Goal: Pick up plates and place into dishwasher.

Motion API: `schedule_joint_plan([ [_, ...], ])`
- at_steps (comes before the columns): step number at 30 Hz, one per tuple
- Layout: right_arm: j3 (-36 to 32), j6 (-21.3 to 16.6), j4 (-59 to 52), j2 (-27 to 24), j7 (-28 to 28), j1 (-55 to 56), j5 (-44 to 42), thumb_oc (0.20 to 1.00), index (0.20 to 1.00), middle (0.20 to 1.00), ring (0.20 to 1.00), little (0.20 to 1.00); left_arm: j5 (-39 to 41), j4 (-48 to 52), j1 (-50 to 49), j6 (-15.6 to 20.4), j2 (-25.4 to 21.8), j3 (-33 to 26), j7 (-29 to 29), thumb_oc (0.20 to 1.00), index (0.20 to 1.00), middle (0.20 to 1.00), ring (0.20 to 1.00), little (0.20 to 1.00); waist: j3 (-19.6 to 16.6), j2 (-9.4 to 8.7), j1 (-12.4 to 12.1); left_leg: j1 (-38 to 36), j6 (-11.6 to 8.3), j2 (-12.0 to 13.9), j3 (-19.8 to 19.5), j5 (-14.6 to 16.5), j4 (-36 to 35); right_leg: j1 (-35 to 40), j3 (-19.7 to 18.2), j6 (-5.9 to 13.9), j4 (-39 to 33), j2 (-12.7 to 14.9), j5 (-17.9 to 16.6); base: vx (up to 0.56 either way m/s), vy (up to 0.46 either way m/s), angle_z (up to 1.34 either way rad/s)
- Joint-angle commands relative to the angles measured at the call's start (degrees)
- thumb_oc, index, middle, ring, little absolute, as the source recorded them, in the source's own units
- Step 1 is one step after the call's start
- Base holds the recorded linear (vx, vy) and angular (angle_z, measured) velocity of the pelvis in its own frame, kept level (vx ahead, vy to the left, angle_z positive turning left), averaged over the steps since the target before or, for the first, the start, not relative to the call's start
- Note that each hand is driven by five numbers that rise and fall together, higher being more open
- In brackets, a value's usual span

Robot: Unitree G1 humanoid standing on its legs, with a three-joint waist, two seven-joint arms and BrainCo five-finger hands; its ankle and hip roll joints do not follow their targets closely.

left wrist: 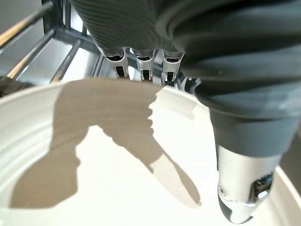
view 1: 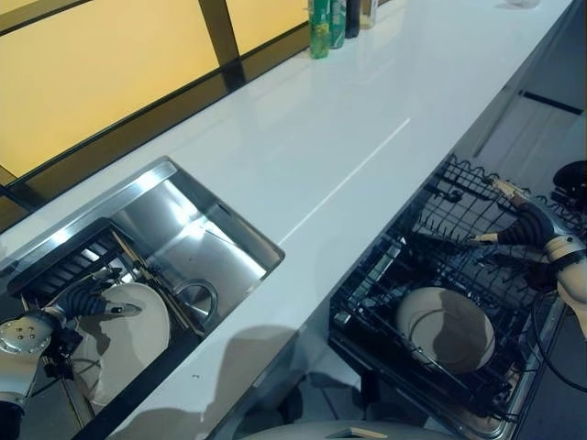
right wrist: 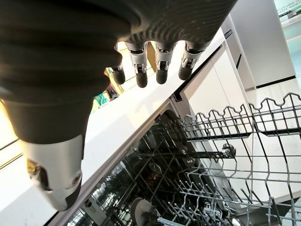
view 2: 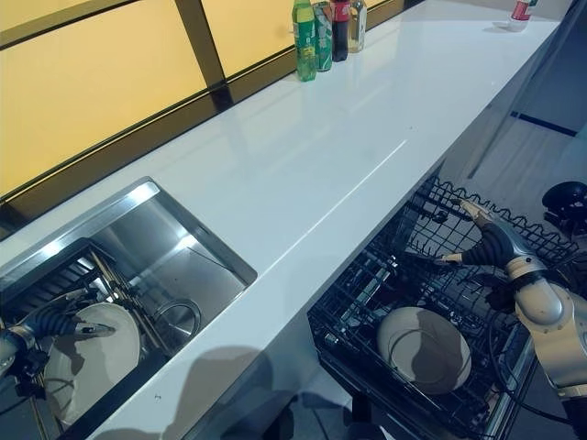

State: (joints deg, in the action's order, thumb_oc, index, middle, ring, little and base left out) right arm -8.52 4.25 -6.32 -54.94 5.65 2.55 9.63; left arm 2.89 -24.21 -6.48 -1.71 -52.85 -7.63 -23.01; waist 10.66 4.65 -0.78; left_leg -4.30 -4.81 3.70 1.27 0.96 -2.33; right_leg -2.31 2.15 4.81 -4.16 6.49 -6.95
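A white plate (view 1: 124, 335) leans in the dark rack (view 1: 64, 266) inside the steel sink (view 1: 206, 229). My left hand (view 1: 83, 301) is at its upper rim. In the left wrist view this hand (left wrist: 225, 70) is open: its fingers (left wrist: 143, 63) reach straight past the plate's (left wrist: 94, 165) far rim, tips hidden behind it, and the thumb hovers over the plate's face, casting a shadow. A second white plate (view 1: 447, 328) lies in the pulled-out black dishwasher rack (view 1: 385, 275). My right hand (view 1: 527, 227) hovers open above the rack's far part, holding nothing.
The white counter (view 1: 321, 156) runs between the sink and the dishwasher. Several bottles (view 2: 316, 27) stand at its back edge by the yellow window. A round drain ring (view 1: 197, 298) lies on the sink floor beside the rack. A small container (view 2: 520, 11) sits far right.
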Motion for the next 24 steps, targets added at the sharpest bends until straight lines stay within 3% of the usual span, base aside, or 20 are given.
schedule_joint_plan([
  [1,-1.26,-2.26,-1.55,-3.96,-2.08,-2.32,-2.86,1.000,1.000,1.000,1.000,1.000,-4.86,-3.86,1.66,1.77,-6.57,1.51,-3.08,1.000,1.000,1.000,1.000,1.000,-1.74,-2.06,0.41,7.72,2.05,-2.48,0.35,2.13,9.67,-0.79,0.90,5.53,10.45,6.82,7.12,0.01,0.076,-0.03],
  [2,-0.98,-2.24,-1.46,-4.39,-2.24,-2.83,-3.33,1.000,1.000,1.000,1.000,1.000,-7.39,-3.94,1.76,1.04,-7.72,2.73,-6.08,1.000,1.000,1.000,1.000,1.000,-1.42,-2.04,0.46,8.02,2.19,-2.59,0.53,2.28,10.06,-0.88,0.66,5.69,10.22,7.06,6.79,0.01,0.063,-0.02],
  [6,0.65,-1.55,-1.55,-5.82,-2.95,-3.97,-4.30,1.000,1.000,1.000,1.000,1.000,-13.56,-7.43,1.90,0.65,-10.83,5.07,-6.35,1.000,1.000,1.000,1.000,1.000,-1.13,-1.99,0.69,8.35,2.62,-2.82,1.09,2.71,10.74,-0.89,0.25,6.13,9.94,7.50,6.43,0.02,0.060,-0.01],
  [12,1.02,-2.47,-1.01,-6.70,-2.89,-3.96,-5.56,1.000,1.000,1.000,1.000,1.000,-13.48,-8.52,5.03,0.64,-13.27,6.67,-6.35,1.000,1.000,1.000,1.000,1.000,-1.06,-2.44,0.80,8.74,2.86,-3.00,1.31,3.19,11.36,-0.83,0.23,6.25,10.04,7.74,6.58,0.01,0.017,-0.01],
  [20,3.15,-1.40,-1.00,-6.27,-2.99,-5.93,-5.31,1.000,1.000,1.000,1.000,1.000,-14.96,-10.81,7.51,1.84,-12.91,10.17,-15.18,1.000,1.000,1.000,1.000,1.000,-0.94,-2.53,0.39,9.02,2.97,-2.97,1.15,3.42,11.86,-0.79,0.31,6.27,10.06,7.80,6.49,0.00,0.000,0.00],
  [24,3.89,-0.85,-1.54,-6.38,-3.33,-5.85,-6.02,1.000,1.000,1.000,1.000,1.000,-13.02,-9.61,6.87,0.15,-13.42,10.29,-22.21,1.000,1.000,1.000,1.000,1.000,-1.13,-2.39,0.11,8.74,3.02,-2.78,1.11,3.42,11.83,-0.40,0.60,6.37,10.14,7.74,6.76,0.02,-0.050,-0.01],
])
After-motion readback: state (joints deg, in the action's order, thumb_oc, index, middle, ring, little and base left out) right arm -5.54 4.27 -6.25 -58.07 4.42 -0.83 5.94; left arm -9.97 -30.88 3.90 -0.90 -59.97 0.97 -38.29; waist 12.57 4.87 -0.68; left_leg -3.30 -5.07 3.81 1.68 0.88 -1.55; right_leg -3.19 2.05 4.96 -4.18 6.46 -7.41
